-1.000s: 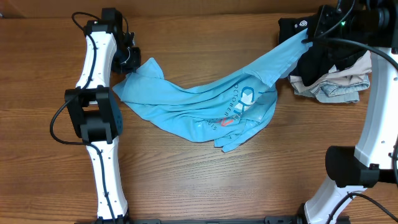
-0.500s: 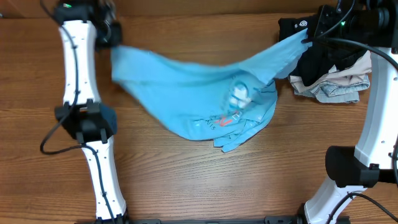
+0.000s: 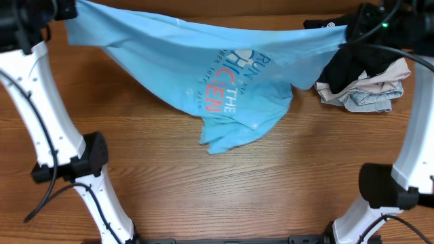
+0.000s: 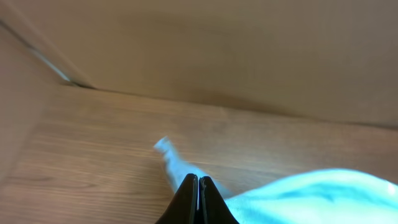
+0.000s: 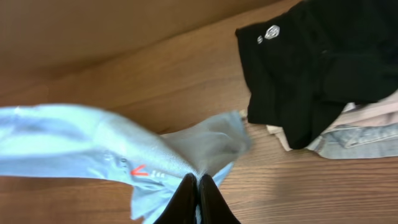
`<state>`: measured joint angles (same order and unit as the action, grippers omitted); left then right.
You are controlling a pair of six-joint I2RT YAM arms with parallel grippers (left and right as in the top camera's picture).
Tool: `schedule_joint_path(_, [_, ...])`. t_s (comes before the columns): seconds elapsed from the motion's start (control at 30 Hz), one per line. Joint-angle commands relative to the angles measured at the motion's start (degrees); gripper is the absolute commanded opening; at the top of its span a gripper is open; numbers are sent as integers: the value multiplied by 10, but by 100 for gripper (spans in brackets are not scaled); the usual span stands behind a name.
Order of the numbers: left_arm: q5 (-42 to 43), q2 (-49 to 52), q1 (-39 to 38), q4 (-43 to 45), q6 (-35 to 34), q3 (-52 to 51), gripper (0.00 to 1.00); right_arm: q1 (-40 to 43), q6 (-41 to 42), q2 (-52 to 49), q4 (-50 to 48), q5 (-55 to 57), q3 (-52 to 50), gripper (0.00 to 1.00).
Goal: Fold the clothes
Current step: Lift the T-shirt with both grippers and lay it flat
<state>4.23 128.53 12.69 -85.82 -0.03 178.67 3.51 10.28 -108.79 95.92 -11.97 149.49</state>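
— How is the T-shirt (image 3: pixel 230 74) looking?
— Light blue, lettering showing, hanging stretched across the far side and sagging in the middle.
— Grippers?
— The left gripper (image 4: pixel 198 186) and right gripper (image 5: pixel 199 185) are pressed together, pinching its ends.

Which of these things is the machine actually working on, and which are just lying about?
In the job: light blue T-shirt, stretched between the left end effector and right end effector, both shut on it.
Lying about: black garment; beige and pale grey-blue folded garments.
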Motion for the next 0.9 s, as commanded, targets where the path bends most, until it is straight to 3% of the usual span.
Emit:
schedule_joint_path(0.0, [-29, -49, 9, -1, -4, 12, 4, 13, -8, 63, -3, 3, 3, 4])
schedule_joint_path(0.6, [-139, -217, 13, -53, -4, 12, 4, 18, -16, 318, 11, 47, 2, 4])
schedule_joint_path(0.87, [-136, -221, 13, -110, -17, -7, 4, 18, -16, 340, 11, 38, -7, 4])
